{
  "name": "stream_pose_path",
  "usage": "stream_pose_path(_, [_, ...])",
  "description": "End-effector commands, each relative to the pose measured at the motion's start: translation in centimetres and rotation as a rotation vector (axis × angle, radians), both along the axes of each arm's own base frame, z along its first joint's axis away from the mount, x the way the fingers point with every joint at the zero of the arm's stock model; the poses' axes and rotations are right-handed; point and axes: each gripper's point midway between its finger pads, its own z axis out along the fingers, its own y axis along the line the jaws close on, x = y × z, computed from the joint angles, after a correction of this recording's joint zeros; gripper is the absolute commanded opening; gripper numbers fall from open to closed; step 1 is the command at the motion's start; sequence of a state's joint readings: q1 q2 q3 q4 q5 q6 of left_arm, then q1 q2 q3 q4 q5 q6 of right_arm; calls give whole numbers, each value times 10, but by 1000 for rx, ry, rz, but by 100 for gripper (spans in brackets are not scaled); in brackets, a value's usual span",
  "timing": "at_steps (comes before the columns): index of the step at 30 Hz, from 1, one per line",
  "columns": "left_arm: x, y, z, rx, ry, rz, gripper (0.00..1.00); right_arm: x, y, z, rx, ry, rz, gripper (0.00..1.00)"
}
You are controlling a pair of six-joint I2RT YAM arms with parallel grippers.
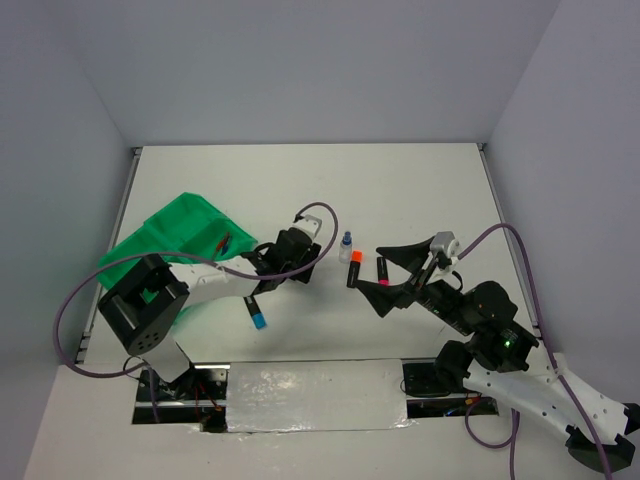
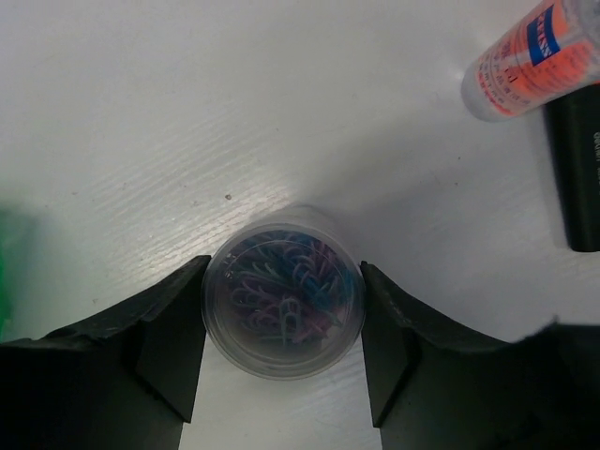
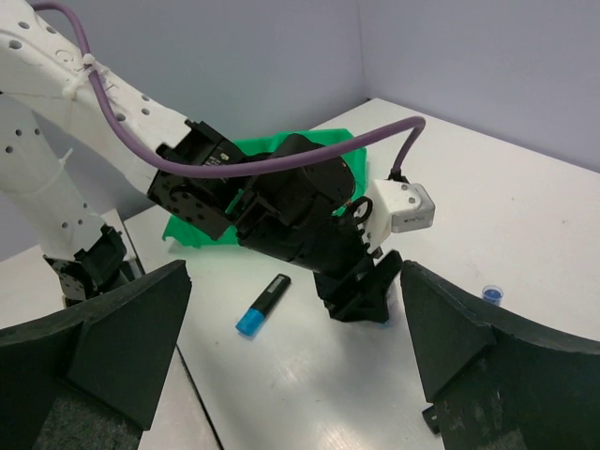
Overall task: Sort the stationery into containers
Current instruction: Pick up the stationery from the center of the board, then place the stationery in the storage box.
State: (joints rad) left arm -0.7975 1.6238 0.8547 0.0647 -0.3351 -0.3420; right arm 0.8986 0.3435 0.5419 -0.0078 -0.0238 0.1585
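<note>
The round clear tub (image 2: 283,305), full of coloured paper clips, stands on the white table. My left gripper (image 2: 283,323) is shut on it, a finger touching each side. In the top view the left gripper (image 1: 298,272) hides the tub. The green tray (image 1: 165,238) lies at the left with thin red and blue pens (image 1: 224,241) in it. A blue-ended highlighter (image 1: 257,312) lies near the left arm. The blue-capped bottle (image 1: 346,246), an orange-ended highlighter (image 1: 354,268) and a pink-ended highlighter (image 1: 382,270) lie mid-table. My right gripper (image 1: 390,273) is open and empty, raised over the pink one.
The bottle (image 2: 530,56) and a black highlighter body (image 2: 574,169) lie just beyond the tub on its right. The right wrist view shows the left arm, the blue highlighter (image 3: 264,305) and the tray (image 3: 323,142) behind it. Grey walls close in the table.
</note>
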Motion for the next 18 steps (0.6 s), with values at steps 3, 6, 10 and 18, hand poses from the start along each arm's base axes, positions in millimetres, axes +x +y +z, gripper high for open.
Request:
stream_pose_path(3, [17, -15, 27, -39, -65, -5, 1, -2, -1, 10, 19, -36, 4, 100])
stream_pose_path(6, [31, 2, 68, -28, -151, 76, 0, -1, -1, 10, 19, -36, 3, 100])
stream_pose_path(10, [70, 85, 150, -72, -281, 365, 0, -1, 2, 8, 5, -31, 11, 100])
stream_pose_path(18, [129, 281, 173, -16, -299, 878, 0, -1, 6, 6, -12, -31, 29, 100])
